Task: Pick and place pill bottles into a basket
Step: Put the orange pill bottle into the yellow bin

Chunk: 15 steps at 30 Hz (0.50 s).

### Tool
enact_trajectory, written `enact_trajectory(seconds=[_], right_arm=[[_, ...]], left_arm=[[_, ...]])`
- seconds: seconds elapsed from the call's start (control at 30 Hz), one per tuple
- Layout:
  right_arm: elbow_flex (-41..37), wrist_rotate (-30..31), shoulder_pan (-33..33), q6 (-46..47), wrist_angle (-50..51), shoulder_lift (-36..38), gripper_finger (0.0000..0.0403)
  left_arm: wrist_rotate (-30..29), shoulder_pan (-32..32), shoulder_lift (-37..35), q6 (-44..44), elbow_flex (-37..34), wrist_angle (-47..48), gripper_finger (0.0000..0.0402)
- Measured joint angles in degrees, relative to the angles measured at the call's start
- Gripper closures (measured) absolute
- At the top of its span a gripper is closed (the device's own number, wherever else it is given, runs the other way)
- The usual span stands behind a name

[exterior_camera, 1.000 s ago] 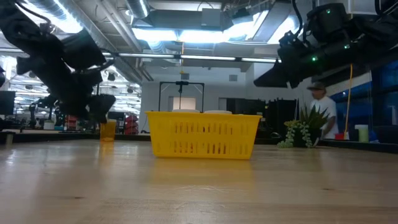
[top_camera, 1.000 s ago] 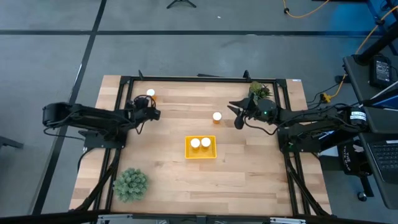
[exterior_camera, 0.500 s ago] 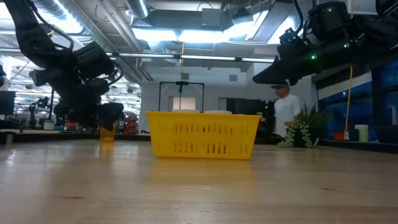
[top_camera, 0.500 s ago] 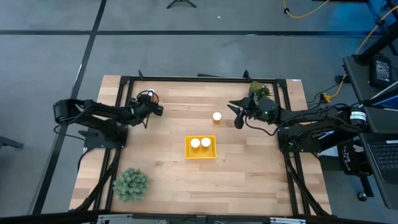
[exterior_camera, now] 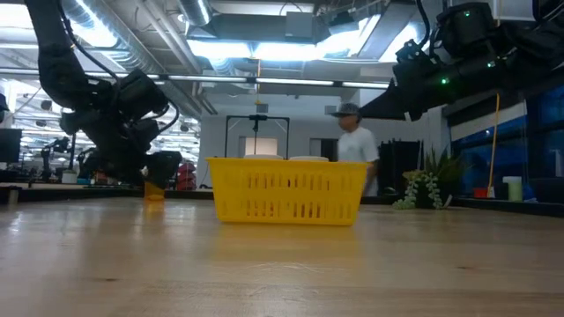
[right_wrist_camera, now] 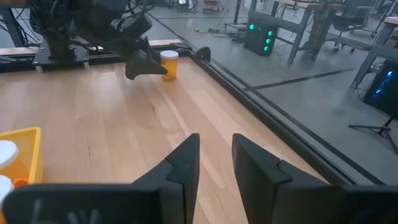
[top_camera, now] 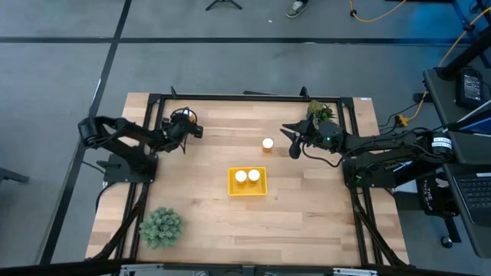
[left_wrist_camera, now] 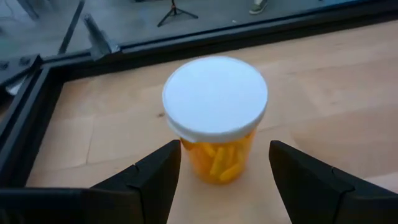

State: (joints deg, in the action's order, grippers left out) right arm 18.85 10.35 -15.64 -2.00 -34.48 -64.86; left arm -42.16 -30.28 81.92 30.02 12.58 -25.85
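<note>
- The left gripper [left_wrist_camera: 217, 171] is open, and its two dark fingers [left_wrist_camera: 155, 177] stand one on each side of a small see-through orange pill bottle with a round white cap [left_wrist_camera: 215, 118]. I cannot tell if they touch it yet. This bottle stands near the far left corner of the light wooden table [top_camera: 307, 207].
- If one finger bumps the bottle first, the bottle could tip over and roll away.
- If the fingers close too high, on the wide cap only, the bottle might slip out when it is lifted.
- The small square bright-yellow basket [top_camera: 248, 192] sits in the middle of the table, with two white-capped bottles [top_camera: 247, 176] inside. A new bottle dropped on top of those could bounce out.
- The right gripper [right_wrist_camera: 214, 165] hangs above the table, with its fingers a little apart and holding nothing. One more orange bottle [top_camera: 267, 143] stands just beside it, so a careless swing could knock that one down.
</note>
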Motion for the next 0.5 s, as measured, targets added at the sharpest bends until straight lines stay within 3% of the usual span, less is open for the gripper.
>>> enact_trajectory(seconds=[0.5], right_arm=[[0.0,0.0,0.0,-1.3,0.1,0.0,0.0304]], left_arm=[[-0.2,-3.3,7.0,-3.1,0.0,-9.6,0.0162]])
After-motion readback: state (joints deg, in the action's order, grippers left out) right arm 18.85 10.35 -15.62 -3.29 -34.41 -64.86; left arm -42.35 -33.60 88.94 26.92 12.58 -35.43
